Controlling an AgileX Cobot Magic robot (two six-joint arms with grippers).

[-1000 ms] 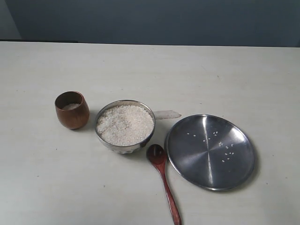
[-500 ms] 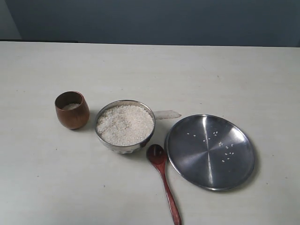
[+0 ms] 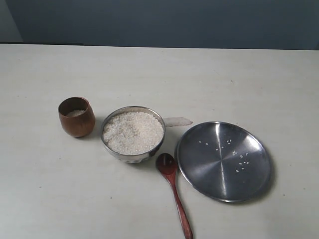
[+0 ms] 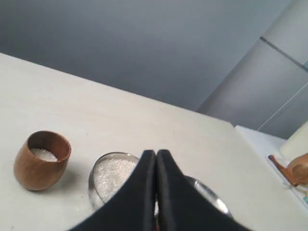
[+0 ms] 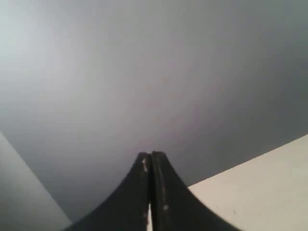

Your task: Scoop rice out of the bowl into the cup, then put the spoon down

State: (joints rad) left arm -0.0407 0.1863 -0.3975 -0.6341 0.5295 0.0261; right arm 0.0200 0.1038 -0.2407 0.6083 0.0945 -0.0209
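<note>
Both claws, left claw (image 4: 156, 153) and right claw (image 5: 151, 155), are pinched shut on nothing, spoon (image 3: 174, 191) lying on the counter (image 3: 199, 84) between the bowl (image 3: 130, 158) of rice (image 3: 133, 132) and the plate (image 3: 224, 162), cup (image 3: 77, 124) just beside the bowl.

The far half of the counter (image 3: 189, 74) is lying open for passing, while nearer the front the cup (image 3: 77, 125), the bowl (image 3: 124, 156), the spoon (image 3: 174, 191) and the plate (image 3: 219, 172) are crowding in a row — the spoon's head is sitting in the tight gap between bowl and plate.
</note>
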